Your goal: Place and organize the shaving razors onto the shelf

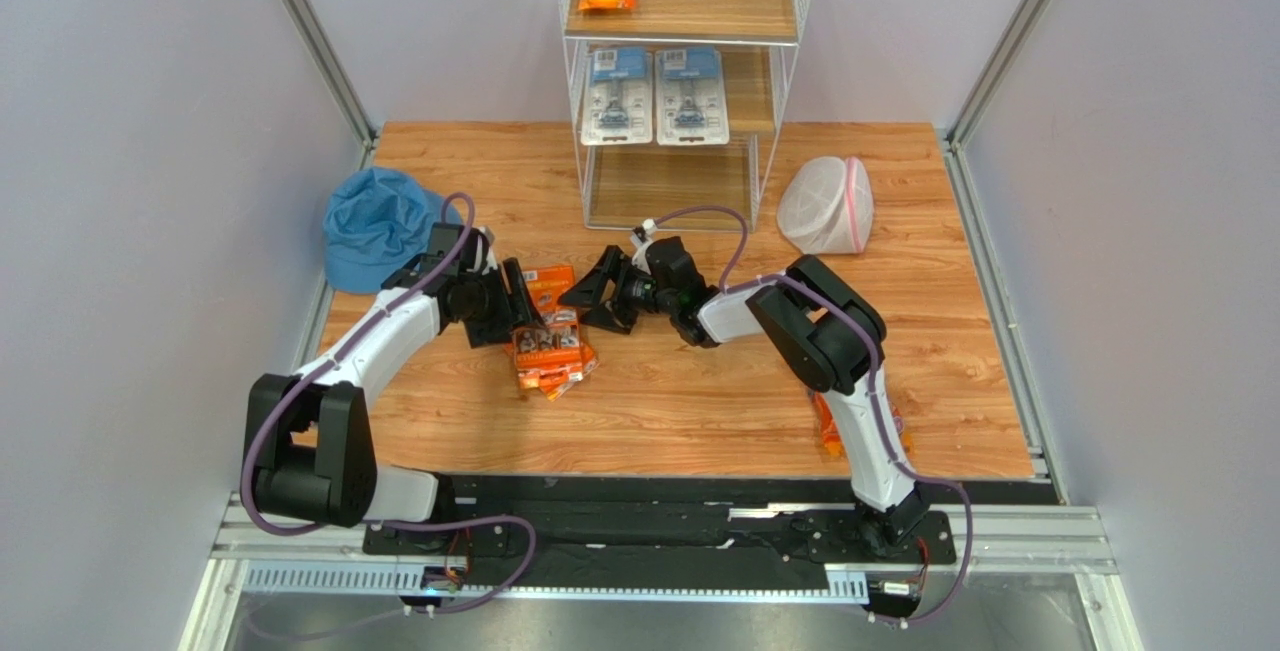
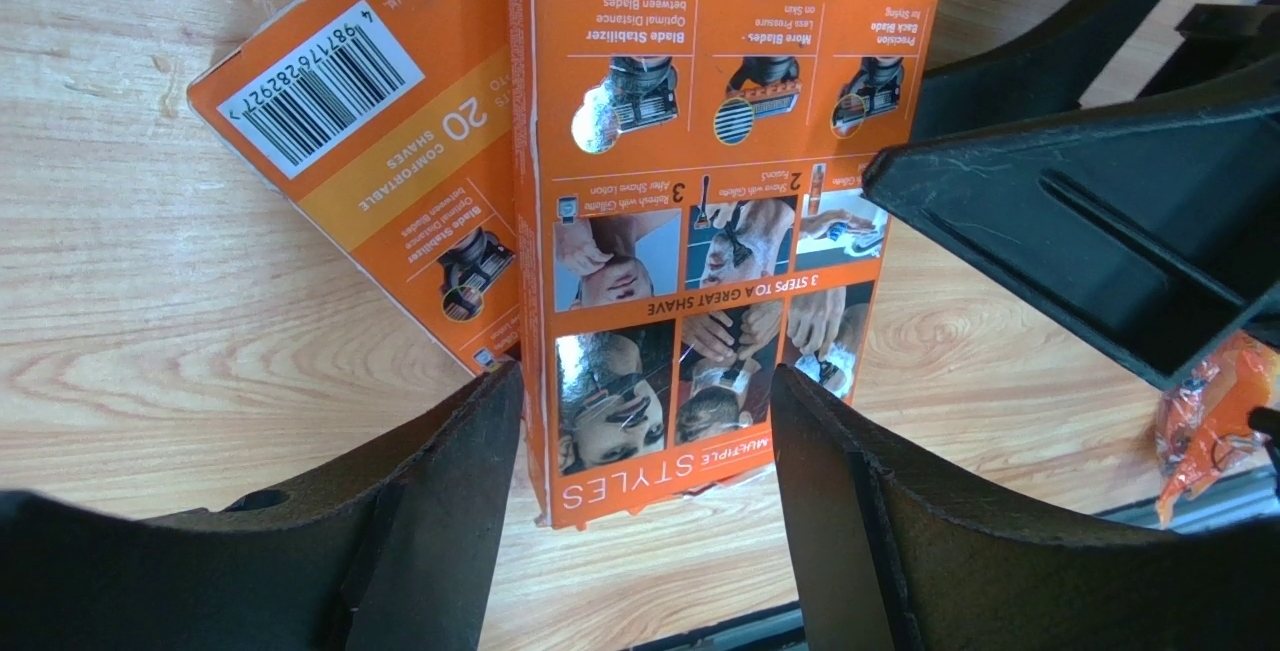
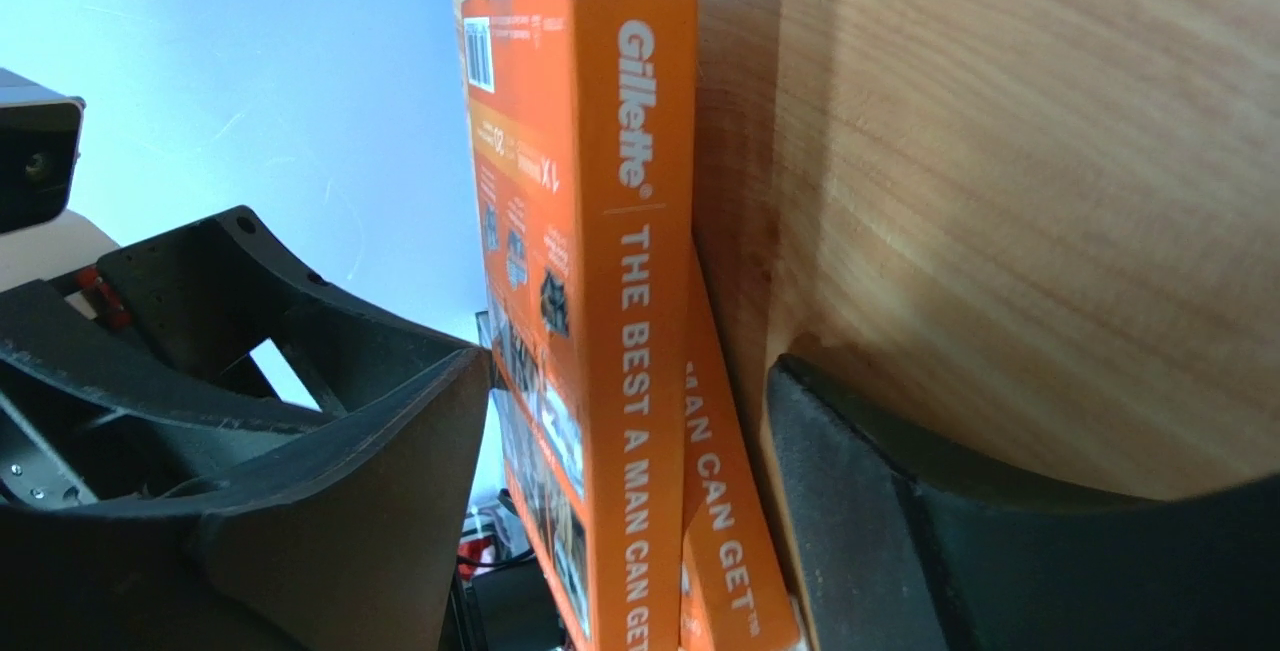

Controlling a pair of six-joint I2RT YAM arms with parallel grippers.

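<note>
Razor multi-packs (image 1: 549,351), orange, lie overlapped on the table (image 1: 721,396); left end effector (image 2: 643,381) and right end effector (image 3: 628,363) each straddle them, jaws spread.

Plain pale grey walls (image 1: 150,111) enclose a light wooden tabletop (image 1: 932,231), with metal rails (image 1: 676,561) along its near edge.
</note>
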